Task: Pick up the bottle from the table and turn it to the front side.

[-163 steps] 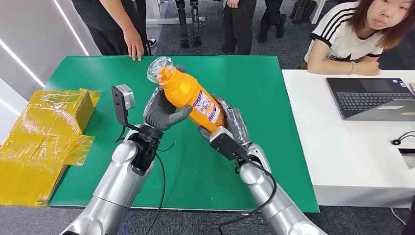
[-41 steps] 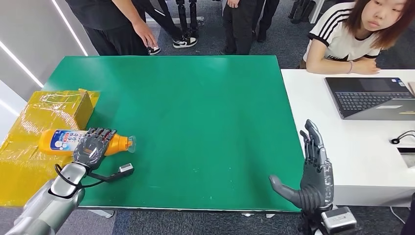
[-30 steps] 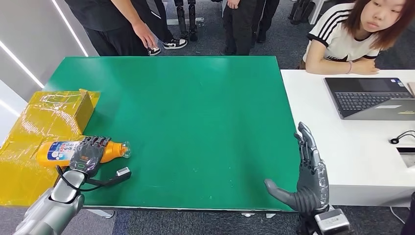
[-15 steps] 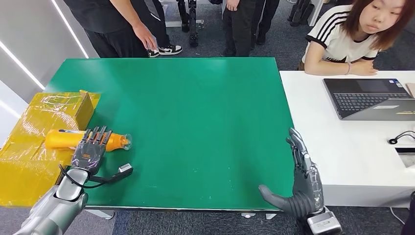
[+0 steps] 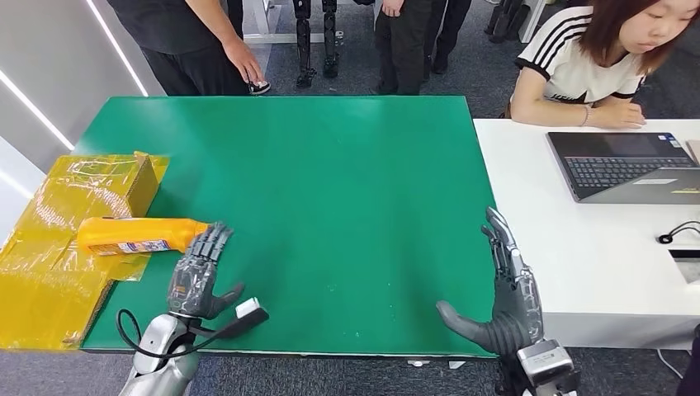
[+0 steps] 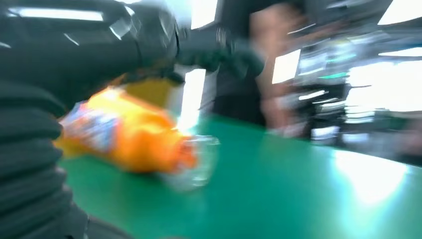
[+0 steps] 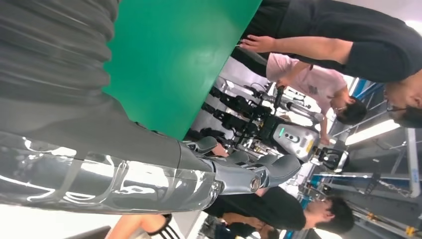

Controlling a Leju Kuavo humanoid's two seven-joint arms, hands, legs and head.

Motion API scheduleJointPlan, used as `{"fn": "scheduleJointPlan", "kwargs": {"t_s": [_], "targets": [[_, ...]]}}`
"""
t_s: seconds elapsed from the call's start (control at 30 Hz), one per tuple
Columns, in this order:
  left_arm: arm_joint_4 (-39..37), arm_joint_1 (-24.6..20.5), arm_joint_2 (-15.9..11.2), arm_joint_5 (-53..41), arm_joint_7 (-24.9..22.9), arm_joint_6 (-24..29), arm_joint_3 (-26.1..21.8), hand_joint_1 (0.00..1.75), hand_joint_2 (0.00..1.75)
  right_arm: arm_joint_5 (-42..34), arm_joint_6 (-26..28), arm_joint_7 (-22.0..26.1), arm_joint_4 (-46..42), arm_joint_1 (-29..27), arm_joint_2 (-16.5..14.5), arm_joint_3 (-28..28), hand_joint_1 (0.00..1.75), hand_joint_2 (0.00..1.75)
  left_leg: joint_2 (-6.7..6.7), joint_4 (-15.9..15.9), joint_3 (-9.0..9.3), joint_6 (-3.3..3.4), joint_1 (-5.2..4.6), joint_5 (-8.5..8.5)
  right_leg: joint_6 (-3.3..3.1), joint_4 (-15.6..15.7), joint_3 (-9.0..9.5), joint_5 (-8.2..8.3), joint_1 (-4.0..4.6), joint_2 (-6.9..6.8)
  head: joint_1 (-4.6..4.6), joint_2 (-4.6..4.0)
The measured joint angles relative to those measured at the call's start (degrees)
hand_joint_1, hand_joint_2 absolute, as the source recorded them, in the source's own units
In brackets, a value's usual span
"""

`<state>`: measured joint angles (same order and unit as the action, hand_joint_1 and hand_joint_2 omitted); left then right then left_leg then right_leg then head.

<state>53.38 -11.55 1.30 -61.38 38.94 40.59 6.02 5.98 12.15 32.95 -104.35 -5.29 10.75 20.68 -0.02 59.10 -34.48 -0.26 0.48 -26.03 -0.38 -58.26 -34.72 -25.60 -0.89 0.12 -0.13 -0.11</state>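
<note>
The orange bottle lies on its side at the left edge of the green table, its base over the yellow box. A narrow strip of label shows along its underside. My left hand is just right of the bottle's neck with its fingers spread and nothing in it; the fingertips reach close to the cap end. In the blurred left wrist view the bottle lies on the green surface beyond my left hand. My right hand stands open at the table's front right corner; in the right wrist view the right hand is empty.
A yellow taped box sits on the left end of the table. At the right stands a white table with a laptop and a seated person. Other people stand along the far edge, one hand hanging near it.
My left hand has let go of the bottle and drawn back to the right, toward the front edge. The bottle stays on its side, with a narrow strip of label showing. The right hand has moved out to the front right corner.
</note>
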Motion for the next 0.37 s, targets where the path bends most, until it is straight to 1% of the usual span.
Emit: {"fn": "scheduleJointPlan", "kwargs": {"t_s": [0.07,0.13,0.17,0.27,0.37], "targets": [[3.4,1.4,2.3,11.6,0.6,0.0,0.4,0.0,1.75,0.1,0.1,0.0,0.4,0.0,-0.1,0.0,0.0,1.75,-0.1,0.0,-0.04,0.02,0.0,-0.01,0.09,0.0,0.01,-0.06,0.0,-0.12,0.0,0.0],[6.6,2.3,4.2,22.0,0.8,-0.1,2.7,0.0,1.75,0.3,0.2,0.2,0.9,0.1,-0.3,0.1,0.0,1.75,-0.23,0.0,-0.1,0.03,0.01,-0.01,0.16,0.0,0.03,-0.11,0.0,-0.25,0.01,0.01],[8.0,2.7,5.0,25.0,0.9,-0.1,4.0,0.0,1.75,0.4,0.3,0.3,1.2,0.2,-0.5,0.1,0.0,1.75,-0.25,0.0,-0.11,0.03,0.01,-0.01,0.17,0.0,0.04,-0.12,0.0,-0.27,0.01,0.01],[10.8,3.2,6.5,27.2,1.1,-0.1,6.8,0.0,1.75,0.6,0.3,0.6,1.9,0.3,-1.0,0.2,0.0,1.75,-0.24,0.0,-0.13,0.03,0.01,-0.02,0.17,0.0,0.04,-0.12,0.0,-0.25,0.0,0.0],[12.4,3.5,7.0,29.3,1.2,-0.4,8.2,0.0,1.75,0.6,0.4,0.7,2.3,0.3,-1.1,0.2,0.0,1.75,-0.22,0.0,-0.12,0.04,0.01,-0.02,0.17,0.0,0.03,-0.12,0.0,-0.23,-0.01,0.0]]}}
